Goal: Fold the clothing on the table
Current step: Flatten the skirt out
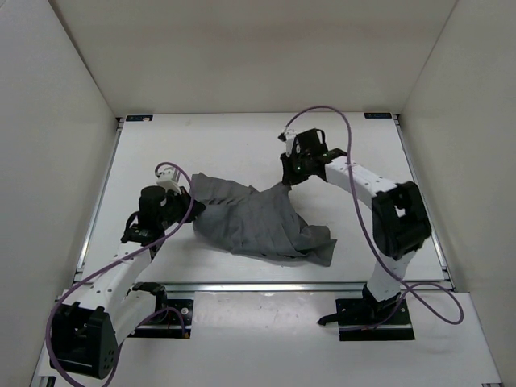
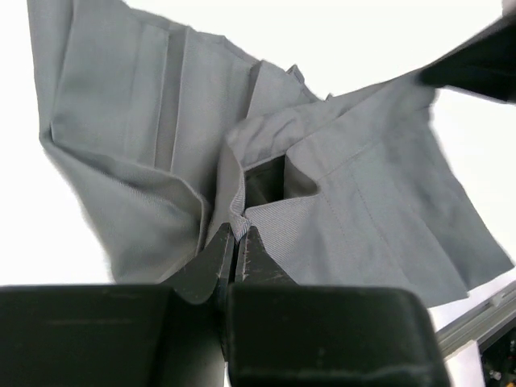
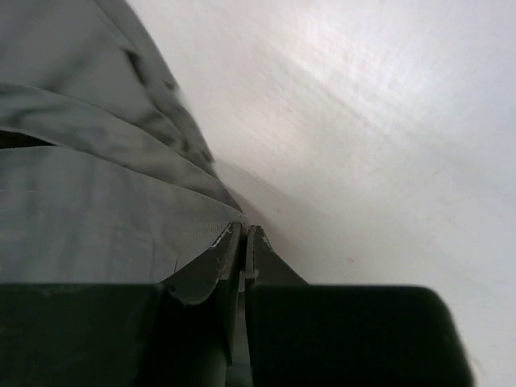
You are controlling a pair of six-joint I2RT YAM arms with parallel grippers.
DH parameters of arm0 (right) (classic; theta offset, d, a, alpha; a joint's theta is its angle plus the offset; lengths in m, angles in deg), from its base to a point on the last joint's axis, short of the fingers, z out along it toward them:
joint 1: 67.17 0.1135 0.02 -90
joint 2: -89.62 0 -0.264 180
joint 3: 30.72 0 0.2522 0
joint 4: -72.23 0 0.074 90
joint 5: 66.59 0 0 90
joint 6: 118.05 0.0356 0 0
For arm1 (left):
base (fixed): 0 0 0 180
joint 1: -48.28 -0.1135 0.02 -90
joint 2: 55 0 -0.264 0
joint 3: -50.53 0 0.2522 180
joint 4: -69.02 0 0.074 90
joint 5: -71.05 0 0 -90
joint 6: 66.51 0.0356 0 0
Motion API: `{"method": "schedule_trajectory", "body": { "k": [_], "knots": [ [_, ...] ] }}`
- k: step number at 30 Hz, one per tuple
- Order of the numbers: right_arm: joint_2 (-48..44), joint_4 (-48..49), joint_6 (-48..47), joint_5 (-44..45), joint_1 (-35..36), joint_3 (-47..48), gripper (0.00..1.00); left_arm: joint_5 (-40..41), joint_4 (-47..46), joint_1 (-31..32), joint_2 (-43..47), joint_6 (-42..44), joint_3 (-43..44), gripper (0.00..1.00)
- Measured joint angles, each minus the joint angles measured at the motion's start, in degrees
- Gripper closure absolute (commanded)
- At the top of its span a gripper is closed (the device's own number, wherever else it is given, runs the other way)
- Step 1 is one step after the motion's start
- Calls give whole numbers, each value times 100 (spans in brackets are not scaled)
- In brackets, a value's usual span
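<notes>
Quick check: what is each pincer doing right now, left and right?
Left pincer: closed, pinching a fold of the clothing.
Right pincer: closed, apparently gripping the clothing's edge.

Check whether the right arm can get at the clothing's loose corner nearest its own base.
Probably yes: that corner of the clothing lies uncovered on the table, just ahead of the base. But the right fingers are shut on the clothing's far edge, so they must let go first.
</notes>
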Motion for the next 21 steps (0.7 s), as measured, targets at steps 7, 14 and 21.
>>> {"method": "schedule_trajectory", "body": {
  "k": [7, 14, 21],
  "knots": [
    [-2367, 608, -232, -155, -201, -260, 100, -105, 339, -319, 11, 42, 1733, 100],
    [-4756, 938, -68, -988, -984, -468, 100, -26, 389, -345, 990, -17, 3134, 100],
    [-5250, 981, 295, -2157, -1600, -190, 100, -186, 304, -291, 1200, -125, 3602, 100]
  ]
}}
